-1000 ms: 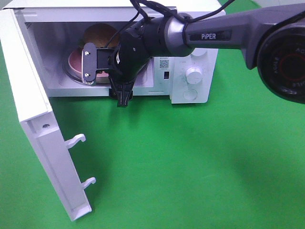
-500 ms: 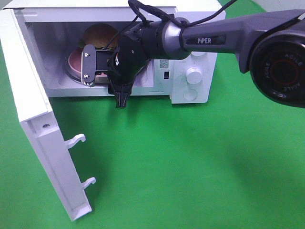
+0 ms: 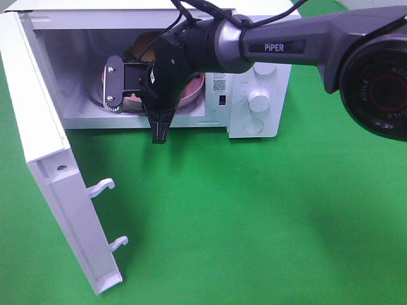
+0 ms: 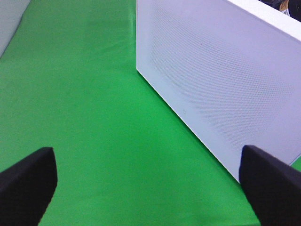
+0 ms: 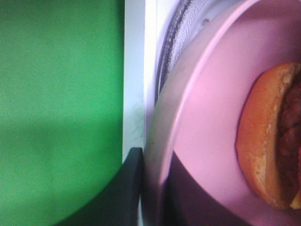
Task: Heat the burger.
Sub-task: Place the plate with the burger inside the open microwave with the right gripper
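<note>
Right claw (image 5: 153,188) is clamped on the rim of the pink plate (image 5: 207,117), one finger (image 5: 117,188) outside the edge and one above it; that edge grip is used so the food itself is not touched. The burger (image 5: 270,141) sits on the plate, inside the microwave (image 3: 254,76) cavity over the turntable, mostly hidden by the right arm in the high view. The microwave door (image 3: 57,190) is swung wide open on the left, which leaves the opening free for the arm. Judged: plate is being positioned or adjusted inside; door not yet shut, dial (image 3: 259,100) untouched. Left claw (image 4: 150,188) is spread wide and empty, parked over the green tabletop (image 4: 84,103) behind the door's outer face (image 4: 216,80), presumably ready to push it closed.
</note>
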Robot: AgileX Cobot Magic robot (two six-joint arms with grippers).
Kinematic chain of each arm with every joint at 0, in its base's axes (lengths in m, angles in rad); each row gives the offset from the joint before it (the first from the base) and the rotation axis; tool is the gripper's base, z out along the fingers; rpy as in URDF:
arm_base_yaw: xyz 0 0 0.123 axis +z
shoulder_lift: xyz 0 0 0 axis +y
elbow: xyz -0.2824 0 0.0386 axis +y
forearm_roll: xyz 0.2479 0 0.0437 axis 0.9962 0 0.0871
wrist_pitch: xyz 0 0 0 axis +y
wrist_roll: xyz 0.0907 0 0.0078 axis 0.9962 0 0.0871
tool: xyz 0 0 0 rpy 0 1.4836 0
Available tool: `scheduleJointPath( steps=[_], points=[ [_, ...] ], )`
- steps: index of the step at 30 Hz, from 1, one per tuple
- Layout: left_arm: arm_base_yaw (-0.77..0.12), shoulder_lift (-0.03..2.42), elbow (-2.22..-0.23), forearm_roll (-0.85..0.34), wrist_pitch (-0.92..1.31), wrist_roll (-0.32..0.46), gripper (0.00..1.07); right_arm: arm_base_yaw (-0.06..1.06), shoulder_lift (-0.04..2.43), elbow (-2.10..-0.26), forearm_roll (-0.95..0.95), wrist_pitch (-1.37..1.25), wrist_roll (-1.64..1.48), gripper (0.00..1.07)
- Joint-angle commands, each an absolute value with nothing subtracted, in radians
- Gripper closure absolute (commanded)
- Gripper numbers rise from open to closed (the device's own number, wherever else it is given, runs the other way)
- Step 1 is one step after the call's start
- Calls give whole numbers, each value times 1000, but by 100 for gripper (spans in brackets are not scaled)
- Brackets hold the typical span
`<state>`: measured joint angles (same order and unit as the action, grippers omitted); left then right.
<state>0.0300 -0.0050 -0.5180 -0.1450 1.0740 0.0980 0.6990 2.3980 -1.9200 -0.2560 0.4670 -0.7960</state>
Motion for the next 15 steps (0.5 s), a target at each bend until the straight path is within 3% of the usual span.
scheduleJointPath(
  steps=[1,15],
  points=[
    [33,-21,-516,-145,1070,97,9,698,2378,-1925,-252,519,-788,107],
    [33,-21,-516,-146,1070,97,9,715,2255,-1755,-252,470,-988,107]
  ],
)
